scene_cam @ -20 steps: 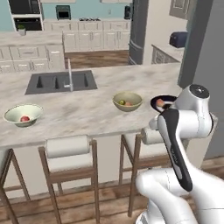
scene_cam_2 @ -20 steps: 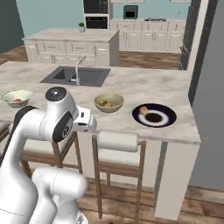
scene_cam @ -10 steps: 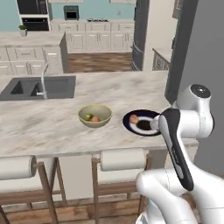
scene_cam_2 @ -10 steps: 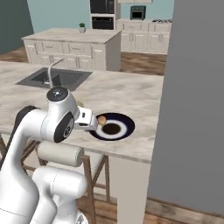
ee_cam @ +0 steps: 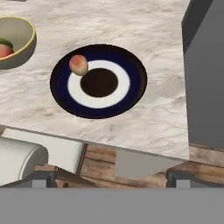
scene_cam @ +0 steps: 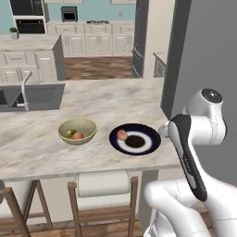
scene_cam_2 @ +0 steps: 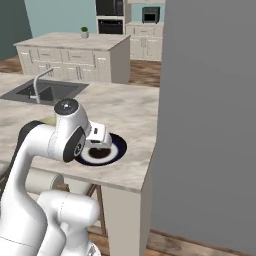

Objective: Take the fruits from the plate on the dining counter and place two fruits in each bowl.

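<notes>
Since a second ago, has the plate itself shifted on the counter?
No. The plate sits near the dining counter end by the grey wall, as before; the base drove, shifting the view.

Rising white from the lower right of the left base view, folding at a dark-jointed elbow and reaching forward with the hand hanging low in front. Bulking large at the lower left of the right base view, forearm bending across toward the middle. Pointing the gripper (ee_cam: 111,177) forward and down in the hand view, holding its two dark fingertips (ee_cam: 39,178) wide apart at the bottom edge, gripping nothing, touching nothing.
</notes>
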